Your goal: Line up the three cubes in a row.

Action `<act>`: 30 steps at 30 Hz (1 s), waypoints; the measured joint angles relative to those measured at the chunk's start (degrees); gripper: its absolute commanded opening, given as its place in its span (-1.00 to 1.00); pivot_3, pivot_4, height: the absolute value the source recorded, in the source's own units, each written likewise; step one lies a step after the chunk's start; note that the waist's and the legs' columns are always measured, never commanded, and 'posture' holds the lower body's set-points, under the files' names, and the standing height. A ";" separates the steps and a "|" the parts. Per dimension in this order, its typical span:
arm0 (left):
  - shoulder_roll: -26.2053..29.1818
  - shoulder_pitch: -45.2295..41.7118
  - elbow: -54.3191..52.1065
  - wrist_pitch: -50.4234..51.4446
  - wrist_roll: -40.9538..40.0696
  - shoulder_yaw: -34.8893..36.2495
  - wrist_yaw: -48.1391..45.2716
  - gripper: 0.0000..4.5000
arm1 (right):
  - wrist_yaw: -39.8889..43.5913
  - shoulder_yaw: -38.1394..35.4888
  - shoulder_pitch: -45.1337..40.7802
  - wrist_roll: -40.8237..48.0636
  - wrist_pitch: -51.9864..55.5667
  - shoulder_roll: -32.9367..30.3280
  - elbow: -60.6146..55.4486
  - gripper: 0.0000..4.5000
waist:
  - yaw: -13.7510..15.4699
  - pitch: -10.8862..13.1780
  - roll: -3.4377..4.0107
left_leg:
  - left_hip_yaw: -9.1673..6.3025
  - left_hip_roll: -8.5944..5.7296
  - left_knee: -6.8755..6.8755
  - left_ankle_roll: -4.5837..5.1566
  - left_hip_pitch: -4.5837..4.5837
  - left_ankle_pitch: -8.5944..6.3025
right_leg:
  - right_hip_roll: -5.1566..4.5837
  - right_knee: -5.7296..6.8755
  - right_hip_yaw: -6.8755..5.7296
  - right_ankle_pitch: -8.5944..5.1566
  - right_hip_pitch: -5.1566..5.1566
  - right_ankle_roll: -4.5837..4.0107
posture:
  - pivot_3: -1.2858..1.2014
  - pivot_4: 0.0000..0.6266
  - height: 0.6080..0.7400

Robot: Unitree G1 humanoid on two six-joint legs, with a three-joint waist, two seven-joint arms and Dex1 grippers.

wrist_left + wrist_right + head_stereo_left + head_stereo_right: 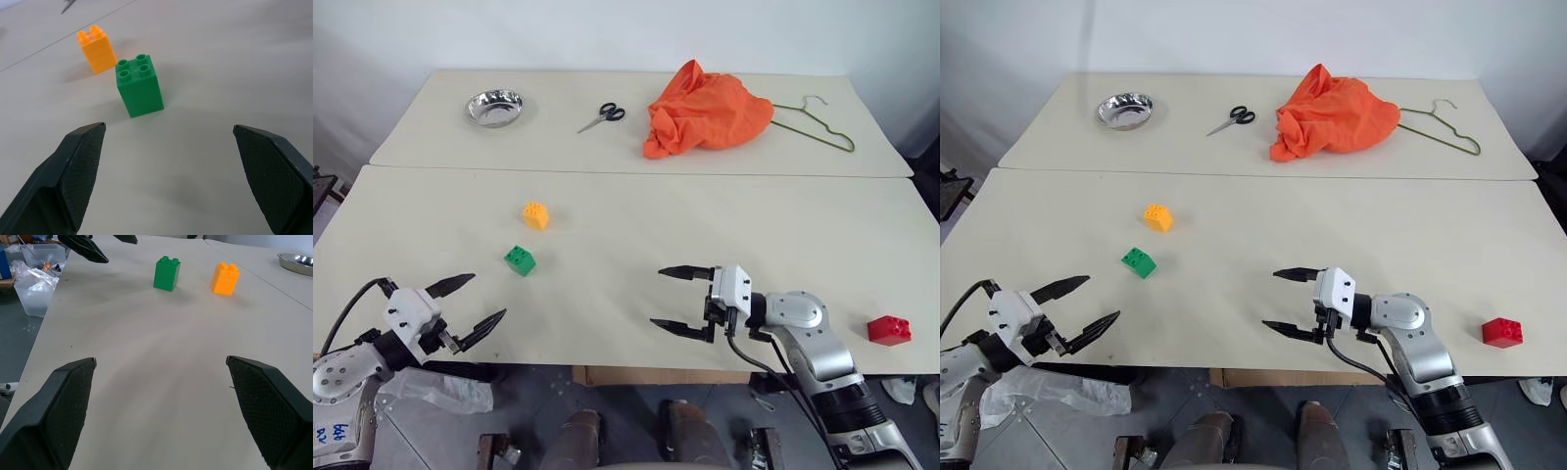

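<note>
- Left eye view: green cube [519,259] and yellow-orange cube [536,214] sit near each other, left of the table's [607,294] middle; red cube [888,330] well apart, at the near right edge.
- Left gripper [470,305]: fingers spread, empty, pointing at the green cube.
- Right gripper [671,299]: fingers spread, empty, pointing left.

Far surface [431,137]: steel bowl [494,107] — scissors [602,117] beside it
Right of scissors: orange cloth [705,110] — wire hanger [818,125]
</note>
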 measured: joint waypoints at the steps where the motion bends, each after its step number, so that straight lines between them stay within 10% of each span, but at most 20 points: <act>1: 0.10 -0.48 0.03 0.26 0.29 0.00 0.46 0.98 | -0.05 -0.01 0.05 0.00 -0.02 0.00 0.00 1.00 | 0.01 0.00 0.00 | 0.00 0.00 0.00 0.00 0.00 0.00 | 0.00 0.01 0.00 0.00 0.00 0.00 | 0.03 -0.52 1.00; 11: 5.85 -0.05 -12.11 16.14 -12.07 1.38 -4.05 0.98 | -4.48 -8.54 2.09 9.52 8.82 -3.01 -10.01 1.00 | 0.35 0.05 0.08 | -0.13 0.01 0.05 0.01 -0.07 -0.02 | -0.07 -0.10 0.18 0.00 0.09 -0.01 | 0.03 -0.52 1.00; 22: 2.13 -22.25 -17.10 24.40 -11.61 -21.73 -7.89 0.98 | -11.44 -44.21 19.93 14.19 15.11 -15.46 -15.17 1.00 | 1.40 0.04 0.13 | 0.17 -0.16 -0.02 0.24 -0.08 -0.14 | 0.11 0.04 0.02 0.01 0.02 0.02 | 0.03 -0.52 1.00; 30: -6.12 -30.86 -9.53 22.78 -9.27 -28.87 -11.75 0.98 | -12.77 -67.17 41.70 11.95 11.82 -8.55 -7.10 1.00 | 1.42 0.02 0.13 | 0.35 -0.18 -0.02 0.40 0.04 -0.15 | 0.13 -0.33 0.22 0.09 0.18 0.17 | 0.03 -0.52 1.00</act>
